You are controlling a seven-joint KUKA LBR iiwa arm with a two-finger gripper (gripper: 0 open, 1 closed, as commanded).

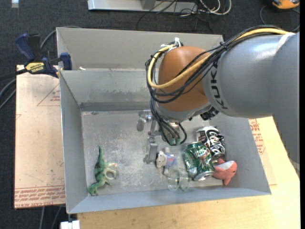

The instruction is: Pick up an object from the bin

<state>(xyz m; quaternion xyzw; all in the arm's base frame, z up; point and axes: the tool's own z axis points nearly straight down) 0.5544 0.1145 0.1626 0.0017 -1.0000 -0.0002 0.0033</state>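
In bin point(71, 128), well left of crushed can point(199, 161): toy dinosaur point(100, 173). Just left: small figurine point(162, 160). Behind, touching: second can point(213, 141). Right, touching: small toy point(225, 171).

1. The claw point(152, 146) hangs low, pointing down.
2. Just above it sits the orange wrist cover point(183, 80), looped with yellow and black cables point(150, 70).
3. The grey arm point(257, 75) extends up and right of the claw.

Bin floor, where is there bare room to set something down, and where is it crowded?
Bare floor lies under the back wall, left of the gripper, and in the middle between the green toy dinosaur and the gripper. The front right is crowded: a crushed green can, a black-and-white can, a pink thing and small pale bits lie heaped together.
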